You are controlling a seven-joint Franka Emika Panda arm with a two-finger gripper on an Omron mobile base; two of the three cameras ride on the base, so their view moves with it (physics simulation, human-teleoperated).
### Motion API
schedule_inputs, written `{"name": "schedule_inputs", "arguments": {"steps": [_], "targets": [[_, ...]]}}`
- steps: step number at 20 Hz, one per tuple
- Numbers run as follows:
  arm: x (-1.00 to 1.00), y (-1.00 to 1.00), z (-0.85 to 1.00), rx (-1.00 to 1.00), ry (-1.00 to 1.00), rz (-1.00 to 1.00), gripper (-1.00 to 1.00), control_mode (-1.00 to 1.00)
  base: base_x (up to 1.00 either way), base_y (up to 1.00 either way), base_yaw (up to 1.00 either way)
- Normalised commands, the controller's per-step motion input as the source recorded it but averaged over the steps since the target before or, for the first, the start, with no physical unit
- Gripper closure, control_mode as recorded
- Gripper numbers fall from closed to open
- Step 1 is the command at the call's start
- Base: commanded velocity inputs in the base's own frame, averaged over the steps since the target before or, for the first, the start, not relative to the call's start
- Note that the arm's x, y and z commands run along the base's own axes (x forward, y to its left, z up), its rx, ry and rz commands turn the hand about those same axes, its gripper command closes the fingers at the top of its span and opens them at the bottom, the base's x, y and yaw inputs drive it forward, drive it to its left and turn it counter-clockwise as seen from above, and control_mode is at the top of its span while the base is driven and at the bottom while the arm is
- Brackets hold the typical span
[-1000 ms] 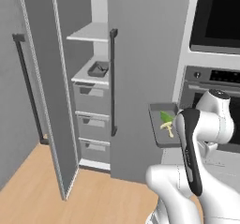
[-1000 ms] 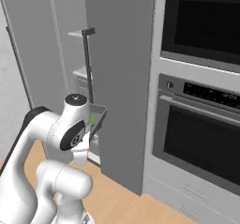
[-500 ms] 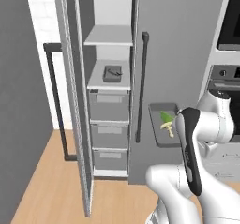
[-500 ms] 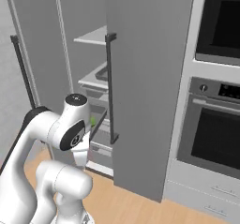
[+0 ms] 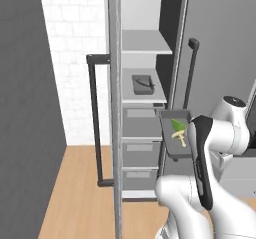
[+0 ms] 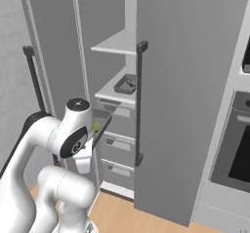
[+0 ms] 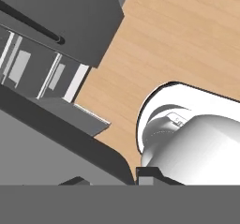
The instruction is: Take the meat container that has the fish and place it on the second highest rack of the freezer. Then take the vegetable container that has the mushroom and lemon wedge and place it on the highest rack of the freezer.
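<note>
The freezer (image 5: 145,48) stands open ahead, with pale shelves inside. On one shelf lies the dark meat container (image 5: 142,85) with the slender fish (image 5: 146,85) in it, also seen from the other side (image 6: 125,84). Another pale shelf (image 5: 142,43) sits above it. The dark vegetable container (image 5: 175,138) hangs level in front of the drawers. It carries the green lemon wedge (image 5: 176,124) and the cream mushroom (image 5: 181,139). My gripper (image 7: 117,178) is shut on this container's rim (image 7: 70,143), and my forearm hides the grip from the base cameras.
The left freezer door with its dark bar handle (image 5: 95,123) swings out towards me. The right door's handle (image 6: 139,105) is close beside the tray. Grey drawers (image 5: 140,133) sit below the shelves. An oven (image 6: 234,149) is at the right, and a white brick wall (image 5: 75,58) at the left.
The whole picture has shifted: the base has driven left, so the open freezer now sits ahead and nearer. The vegetable container stays in my gripper, unmoved relative to the arm.
</note>
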Motion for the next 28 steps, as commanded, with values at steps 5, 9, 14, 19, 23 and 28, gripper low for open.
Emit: {"name": "schedule_inputs", "arguments": {"steps": [5, 9, 14, 19, 23, 28], "targets": [[0.0, 0.0, 0.0, 0.0, 0.0, 0.0, 1.0, 1.0, 0.71, 0.07, -0.06], [0.0, 0.0, 0.0, 0.0, 0.0, 0.0, 1.0, 1.0, 0.65, 0.0, 0.0], [0.0, 0.0, 0.0, 0.0, 0.0, 0.0, 1.0, 1.0, 0.41, 0.03, 0.0], [0.0, 0.0, 0.0, 0.0, 0.0, 0.0, 1.0, 1.0, 0.09, 0.28, 0.0], [0.0, 0.0, 0.0, 0.0, 0.0, 0.0, 1.0, 1.0, 0.02, 0.34, 0.0], [0.0, 0.0, 0.0, 0.0, 0.0, 0.0, 1.0, 1.0, 0.24, 0.19, -0.01]]}}
